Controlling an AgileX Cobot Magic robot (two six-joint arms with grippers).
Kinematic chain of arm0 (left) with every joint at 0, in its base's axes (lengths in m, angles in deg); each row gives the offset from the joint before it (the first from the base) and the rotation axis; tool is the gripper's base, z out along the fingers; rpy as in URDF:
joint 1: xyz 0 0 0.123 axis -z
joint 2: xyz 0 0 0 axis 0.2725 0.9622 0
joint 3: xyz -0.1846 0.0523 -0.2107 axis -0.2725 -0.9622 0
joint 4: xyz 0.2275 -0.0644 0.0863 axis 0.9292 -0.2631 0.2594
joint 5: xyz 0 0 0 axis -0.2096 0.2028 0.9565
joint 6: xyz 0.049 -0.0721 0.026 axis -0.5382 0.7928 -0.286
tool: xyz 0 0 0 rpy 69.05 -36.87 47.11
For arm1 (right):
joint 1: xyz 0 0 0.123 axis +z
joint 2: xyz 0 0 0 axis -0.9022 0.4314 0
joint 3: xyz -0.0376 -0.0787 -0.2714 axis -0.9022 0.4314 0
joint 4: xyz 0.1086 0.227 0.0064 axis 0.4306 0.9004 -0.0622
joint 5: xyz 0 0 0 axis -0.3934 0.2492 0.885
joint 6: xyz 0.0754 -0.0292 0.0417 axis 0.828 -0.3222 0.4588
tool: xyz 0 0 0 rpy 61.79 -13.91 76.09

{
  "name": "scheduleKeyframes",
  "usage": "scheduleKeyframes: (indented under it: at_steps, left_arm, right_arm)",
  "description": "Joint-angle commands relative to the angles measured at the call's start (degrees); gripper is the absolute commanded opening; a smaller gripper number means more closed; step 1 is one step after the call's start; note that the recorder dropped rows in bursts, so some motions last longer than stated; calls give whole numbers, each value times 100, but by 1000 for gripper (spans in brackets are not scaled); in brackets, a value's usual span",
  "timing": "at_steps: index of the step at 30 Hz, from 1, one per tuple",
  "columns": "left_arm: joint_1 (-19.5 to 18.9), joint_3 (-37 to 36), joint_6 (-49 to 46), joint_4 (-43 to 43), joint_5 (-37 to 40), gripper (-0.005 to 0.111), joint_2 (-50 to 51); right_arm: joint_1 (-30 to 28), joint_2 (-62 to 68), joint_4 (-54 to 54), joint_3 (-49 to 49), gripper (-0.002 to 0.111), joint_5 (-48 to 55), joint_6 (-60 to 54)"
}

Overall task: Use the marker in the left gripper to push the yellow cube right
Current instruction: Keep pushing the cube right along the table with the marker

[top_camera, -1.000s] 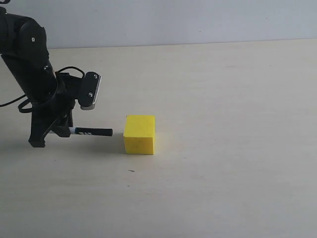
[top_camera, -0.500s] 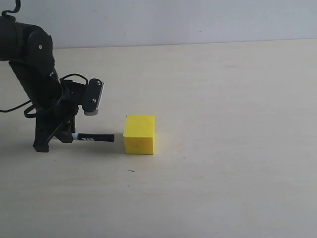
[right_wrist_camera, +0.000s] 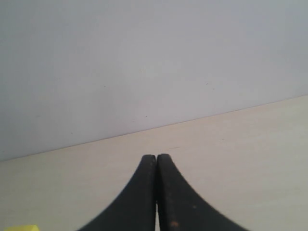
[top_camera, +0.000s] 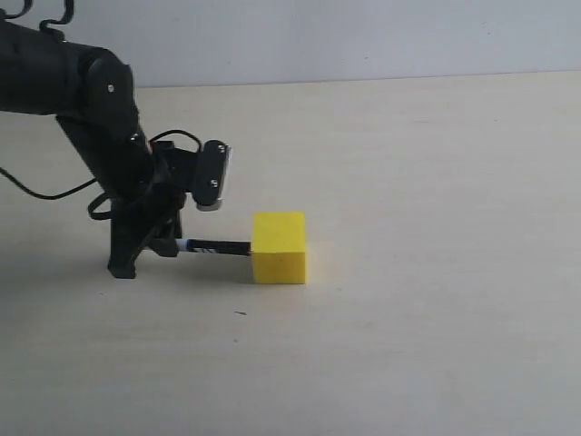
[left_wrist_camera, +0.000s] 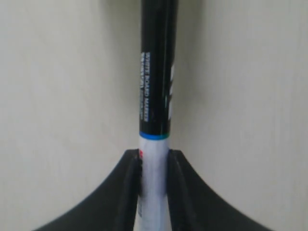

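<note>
The yellow cube [top_camera: 280,248] rests on the pale table, left of the middle in the exterior view. My left gripper [top_camera: 172,243] is shut on the marker [top_camera: 218,247], which lies level and points right, its black cap touching the cube's left face. In the left wrist view the marker [left_wrist_camera: 156,96] runs straight out from between the jaws of the left gripper [left_wrist_camera: 154,156], which clamp its white barrel; the cube is out of that view. My right gripper [right_wrist_camera: 156,158] is shut on nothing, and a sliver of the yellow cube [right_wrist_camera: 21,227] shows at that view's corner.
A pale beige table [top_camera: 427,182] stretches right of the cube, with a grey-white wall [top_camera: 363,36] behind it. A small dark speck [top_camera: 240,313] lies in front of the cube. The left arm's grey-faced block [top_camera: 216,177] hangs above the marker.
The left arm has moved right with the marker. The cap closed its gap to the cube, and the cube has slid a little to the right.
</note>
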Motion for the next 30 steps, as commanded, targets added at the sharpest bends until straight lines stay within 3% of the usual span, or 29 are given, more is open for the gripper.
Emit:
scheduleKeyframes:
  at_steps: [1,13,30]
  left_arm:
    - [406,382,44,-188,-44,0,54]
    - [-139,451,513,-142,801,0,87]
    - [724,608,1233,-378,376,0,278]
  right_arm:
    - [-33,-31,-34,24,0,-33,-11]
    - [-33,-31,-22,24,0,-33,-11]
    - [-33,-31,-33,24,0,-33,-11]
